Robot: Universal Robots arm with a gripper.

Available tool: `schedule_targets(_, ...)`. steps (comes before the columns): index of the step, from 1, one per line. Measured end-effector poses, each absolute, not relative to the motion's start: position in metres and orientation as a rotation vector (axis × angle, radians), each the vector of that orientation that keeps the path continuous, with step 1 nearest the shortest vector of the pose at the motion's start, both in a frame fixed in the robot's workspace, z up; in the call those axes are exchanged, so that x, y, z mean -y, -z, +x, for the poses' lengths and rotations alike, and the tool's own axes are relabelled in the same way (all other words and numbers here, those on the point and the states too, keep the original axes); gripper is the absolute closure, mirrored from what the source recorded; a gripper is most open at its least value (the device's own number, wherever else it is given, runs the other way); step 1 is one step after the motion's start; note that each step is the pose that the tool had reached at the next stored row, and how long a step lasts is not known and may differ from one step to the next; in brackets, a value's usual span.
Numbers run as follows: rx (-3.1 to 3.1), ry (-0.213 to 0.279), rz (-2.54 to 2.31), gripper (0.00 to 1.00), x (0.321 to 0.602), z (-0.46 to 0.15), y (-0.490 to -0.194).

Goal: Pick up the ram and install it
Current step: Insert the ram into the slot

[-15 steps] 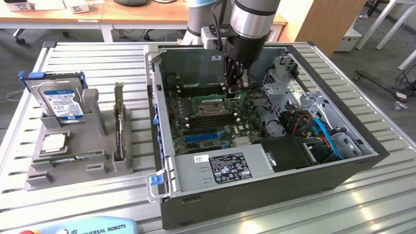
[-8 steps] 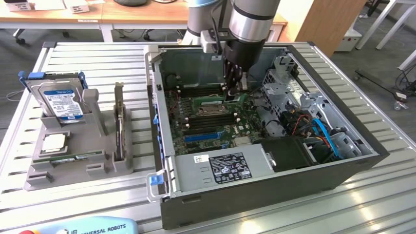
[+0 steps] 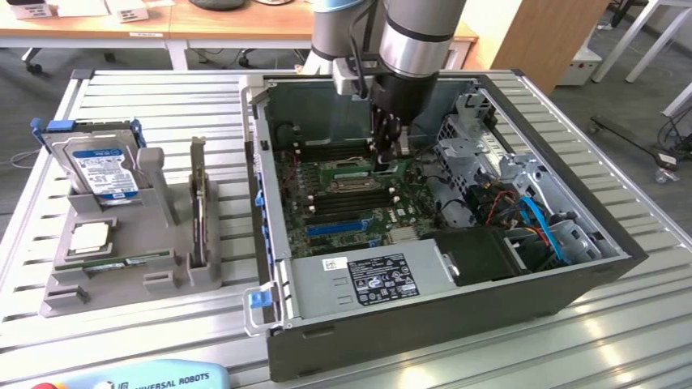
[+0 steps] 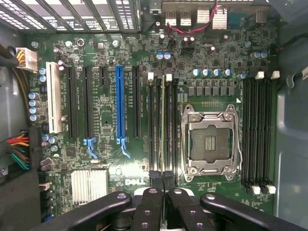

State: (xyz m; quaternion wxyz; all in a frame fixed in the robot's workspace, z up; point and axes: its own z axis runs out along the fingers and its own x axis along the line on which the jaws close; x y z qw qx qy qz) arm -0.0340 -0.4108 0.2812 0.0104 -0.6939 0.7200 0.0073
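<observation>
The arm (image 3: 416,36) points straight down into the open case (image 3: 433,328) (above the memory slots (image 4: 171,130)), fingers (image 3: 390,154) pinching the ram (image 4: 163,125).

Matt black tool (image 4: 162,185); ribbed metal table (image 3: 162,97).

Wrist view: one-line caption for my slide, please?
Shut gripper holds the ram edge-on along the memory slots, beside the empty processor socket.

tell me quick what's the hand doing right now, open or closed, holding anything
hand: closed, hanging over the memory slots on the motherboard; the ram is pinched between its fingers.
</observation>
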Motion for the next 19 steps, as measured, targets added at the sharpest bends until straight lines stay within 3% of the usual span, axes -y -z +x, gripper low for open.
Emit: schedule_targets(19, -2.247, -0.023, -2.165, 0.89, 0.411, -0.034, -0.270)
